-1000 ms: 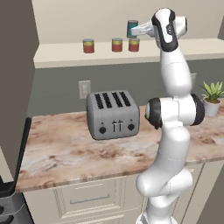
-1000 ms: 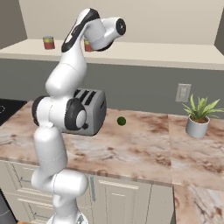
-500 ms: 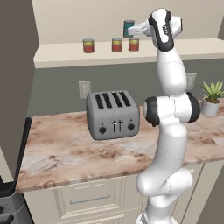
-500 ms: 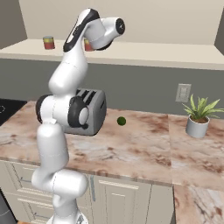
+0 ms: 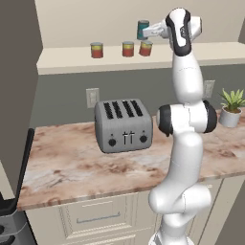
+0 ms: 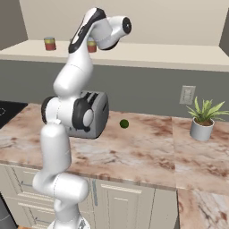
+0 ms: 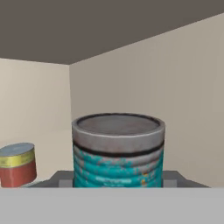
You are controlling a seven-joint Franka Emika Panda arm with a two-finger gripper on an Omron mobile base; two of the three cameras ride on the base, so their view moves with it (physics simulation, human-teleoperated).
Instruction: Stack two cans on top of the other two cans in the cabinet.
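Note:
My gripper [image 5: 145, 31] is shut on the teal-blue can [image 5: 142, 28] and holds it upright in the air inside the cabinet, above its cream shelf board [image 5: 72, 62]. On the board stand three red cans with yellow-green bands: one at the left [image 5: 96, 50], one in the middle [image 5: 128, 49] and one at the right [image 5: 146, 48]. The teal can hangs just above the right one, a little to its left, with a small gap between them. In the hand view the teal can [image 7: 118, 151] is close up and a red can [image 7: 16, 165] stands to its left.
A grey four-slot toaster [image 5: 123, 125] sits on the marble counter [image 5: 72, 162] below the shelf. A potted plant [image 5: 232, 107] stands at the counter's right end. A small green ball [image 6: 124, 123] lies near the back wall. A dark stove edge [image 5: 19, 172] is at the left.
The gripper has carried the teal can slightly to the left above the shelf. The left and middle red cans have not moved, but the right one is now tilted.

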